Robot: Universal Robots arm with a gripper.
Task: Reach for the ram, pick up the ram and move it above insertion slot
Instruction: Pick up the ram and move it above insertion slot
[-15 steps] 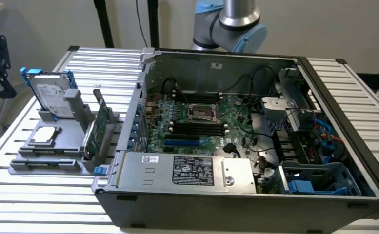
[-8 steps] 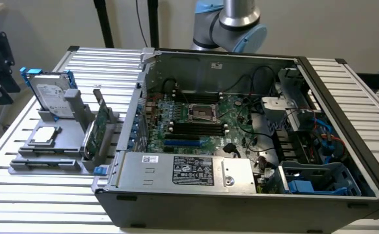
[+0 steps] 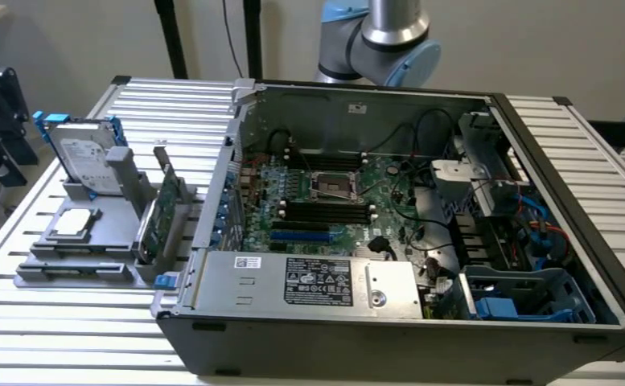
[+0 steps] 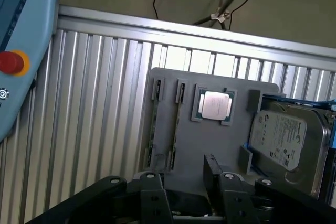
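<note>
A grey holder [image 4: 220, 145] lies below my gripper [image 4: 189, 198], whose two black fingers [image 4: 152, 190] stand apart with nothing between them. The gripper is open and hovers above the holder's near edge. Two thin green boards stand on edge in the holder's slots. The ram [image 4: 177, 124] looks to be the one nearer the gripper's middle, beside the other board [image 4: 153, 127]. In the exterior view the holder [image 3: 76, 257] sits at the left of the computer case, with the green boards [image 3: 151, 233] upright at its front side; there I cannot tell them apart.
The open computer case [image 3: 398, 322] takes up the middle of the slatted metal table [image 3: 65, 338], with the motherboard [image 3: 334, 201] inside. The holder also carries a processor chip [image 4: 215, 106] and a hard drive [image 4: 283, 140]. A pale blue pendant [image 4: 21, 51] with a red button lies on the edge of the table.
</note>
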